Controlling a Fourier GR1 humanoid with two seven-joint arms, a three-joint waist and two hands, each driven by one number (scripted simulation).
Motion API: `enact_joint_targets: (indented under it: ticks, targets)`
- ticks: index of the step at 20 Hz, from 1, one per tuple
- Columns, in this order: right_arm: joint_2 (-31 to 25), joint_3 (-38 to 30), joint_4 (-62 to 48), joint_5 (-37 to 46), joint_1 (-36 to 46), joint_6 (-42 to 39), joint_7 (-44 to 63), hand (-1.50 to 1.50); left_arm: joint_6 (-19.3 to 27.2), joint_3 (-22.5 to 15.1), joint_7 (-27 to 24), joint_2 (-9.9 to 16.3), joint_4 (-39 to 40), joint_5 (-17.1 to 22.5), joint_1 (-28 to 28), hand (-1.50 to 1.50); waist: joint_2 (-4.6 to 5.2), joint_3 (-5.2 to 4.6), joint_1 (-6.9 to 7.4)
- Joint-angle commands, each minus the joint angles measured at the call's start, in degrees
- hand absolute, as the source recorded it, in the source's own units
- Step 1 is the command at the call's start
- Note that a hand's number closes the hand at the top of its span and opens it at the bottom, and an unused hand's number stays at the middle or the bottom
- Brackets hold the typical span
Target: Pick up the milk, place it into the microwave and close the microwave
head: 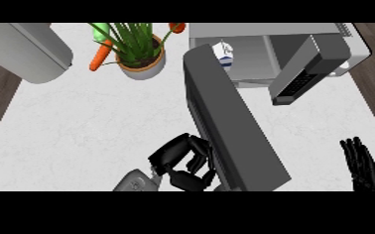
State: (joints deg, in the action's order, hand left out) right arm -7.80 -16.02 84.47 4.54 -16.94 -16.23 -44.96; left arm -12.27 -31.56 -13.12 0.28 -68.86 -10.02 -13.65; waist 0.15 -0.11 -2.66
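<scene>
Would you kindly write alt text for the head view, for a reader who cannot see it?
The milk carton stands inside the open microwave, and the robot's left hand is at the outer face of its dark door, fingers curled. The right hand rests open at the right edge; a potted plant and a carrot sit behind.

Below me spreads a white marbled stone counter [88, 124]; dark brown wooden floor [7, 87] shows past its left edge and its right [365, 54]; light falls evenly.

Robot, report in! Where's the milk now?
Milk inside microwave. Left hand curled against open door. Right hand open, resting. Door not shut.
</scene>
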Motion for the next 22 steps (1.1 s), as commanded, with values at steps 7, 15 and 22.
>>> enact_joint_targets:
  ticks: [7, 15, 22]
  targets:
    - [-1.8, -0.6, 8.9, -7.2, -1.9, -6.7, 2.7, -1.50, 19.4, -20.8, -2.7, -0.3, 13.1, 16.3, -11.7, 1.50, 0.60, -0.12, -3.15]
    - [-6.2, -0.5, 16.6, -11.0, 0.0, -9.9, 5.7, -1.50, 32.6, -24.8, -0.8, -0.3, 12.9, 21.4, -15.2, 1.50, 1.00, -0.34, -7.03]
    - [-8.0, 0.2, 18.7, -13.4, 1.7, -11.1, 9.1, -1.50, 39.6, -21.5, -7.0, -0.3, 9.1, 30.5, -17.8, 1.50, 1.92, -0.66, -9.07]
